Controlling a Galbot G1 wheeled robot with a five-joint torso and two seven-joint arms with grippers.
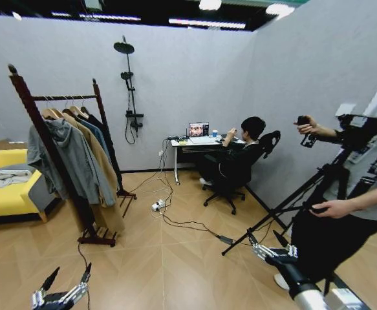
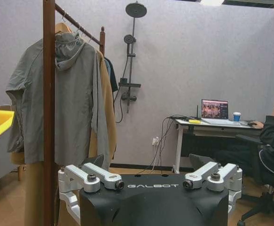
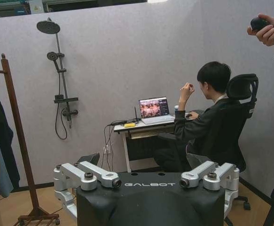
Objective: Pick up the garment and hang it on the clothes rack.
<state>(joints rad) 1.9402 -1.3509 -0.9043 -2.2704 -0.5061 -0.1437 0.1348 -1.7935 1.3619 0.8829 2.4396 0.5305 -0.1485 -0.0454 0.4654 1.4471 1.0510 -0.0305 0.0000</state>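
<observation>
The clothes rack [image 1: 46, 139] stands at the left on the wooden floor, a dark reddish-brown frame with knob tops. On its rail hang a grey hoodie [image 1: 72, 158], a tan coat [image 1: 101, 161] and blue jackets [image 1: 107, 145]. Its post [image 2: 49, 94] is close in the left wrist view, and its far post [image 3: 17, 136] shows in the right wrist view. The garment is in view. My left gripper [image 1: 70, 271] [image 2: 153, 185] hovers low at the front left, open and empty. My right gripper [image 1: 264, 237] [image 3: 150, 182] is at the front right, open and empty.
A yellow sofa [image 1: 7, 194] with a pale cloth sits left of the rack. Cables [image 1: 175, 223] and a power strip [image 1: 157, 205] cross the floor. A desk [image 1: 198, 141] with a seated person is at the back. A tripod [image 1: 291, 200] and a standing person crowd the right.
</observation>
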